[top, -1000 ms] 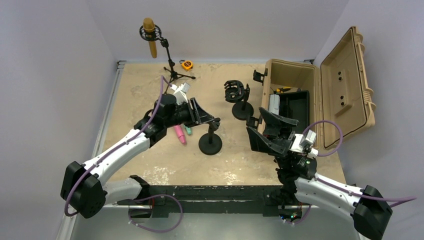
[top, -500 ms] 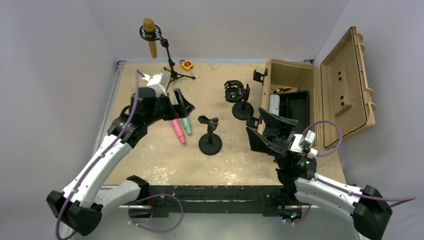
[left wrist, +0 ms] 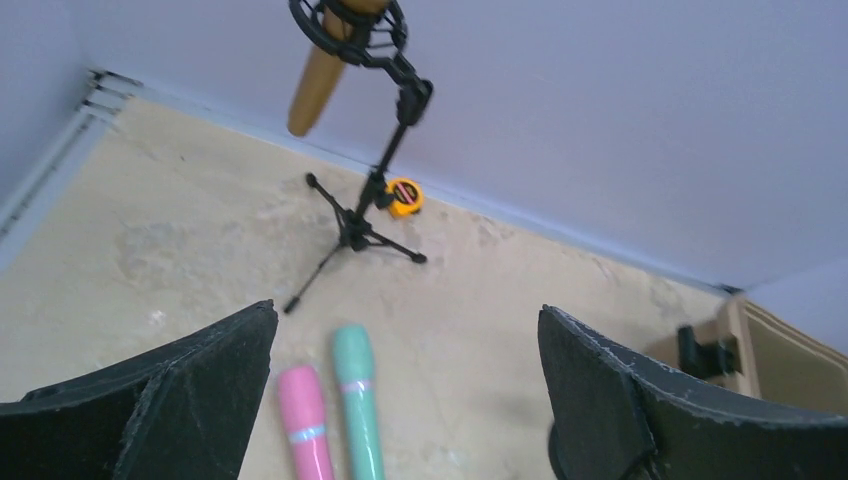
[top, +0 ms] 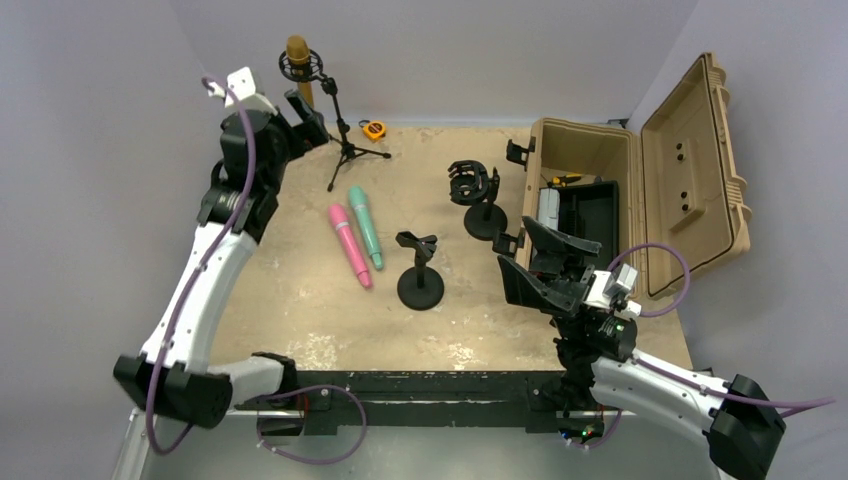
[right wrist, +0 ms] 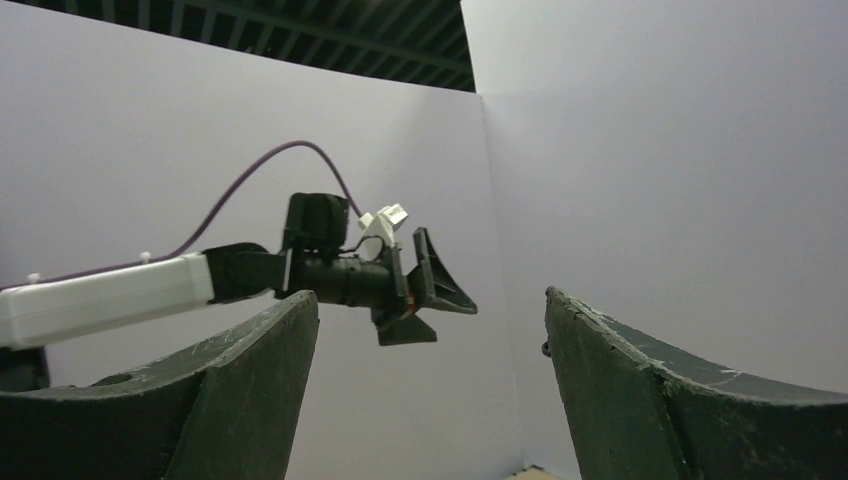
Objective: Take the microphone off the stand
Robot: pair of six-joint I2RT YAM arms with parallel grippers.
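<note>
Left gripper (left wrist: 405, 318), wide open and empty, faces the gold microphone (left wrist: 317, 85) slung tilted atop the tripod stand (left wrist: 386, 165) far-left on the table (left wrist: 500, 290); probably rigid, slick, light, so grip the lower barrel squarely.

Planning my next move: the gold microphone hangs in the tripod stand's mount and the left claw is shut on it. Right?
Not quite. The gold microphone does hang in the tripod stand's mount, but the left claw is open and clear of it; the left wrist view shows this.
</note>
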